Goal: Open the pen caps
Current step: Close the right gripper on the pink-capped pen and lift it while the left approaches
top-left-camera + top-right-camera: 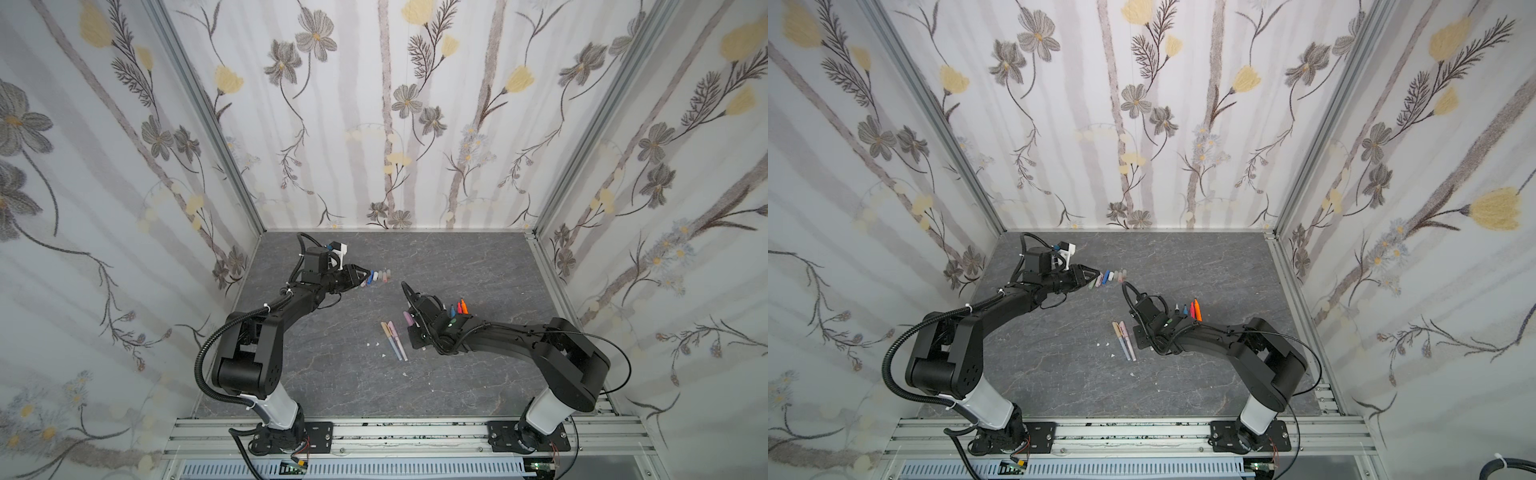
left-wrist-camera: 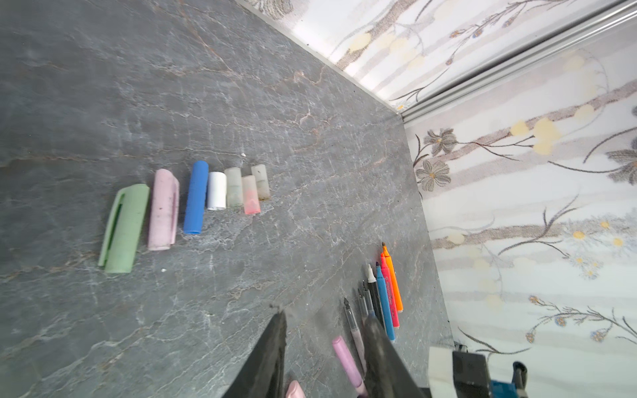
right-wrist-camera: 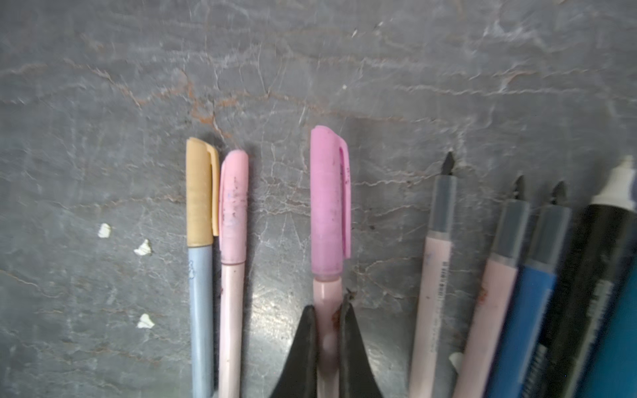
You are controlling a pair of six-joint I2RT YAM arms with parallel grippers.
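Right end effector [image 3: 329, 305] clamped tight on the barrel of a pink-capped pen [image 3: 329, 206], cap on, just right of centre in a top view. Left end effector [image 1: 367, 273], partly open and empty, sits beside the row of loose pen caps [image 1: 379, 276], mid-frame on the desk [image 1: 457, 266].

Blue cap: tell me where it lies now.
In the left wrist view the blue cap lies in the cap row, between the pink cap and the white cap. In both top views that row sits just beyond the left gripper.
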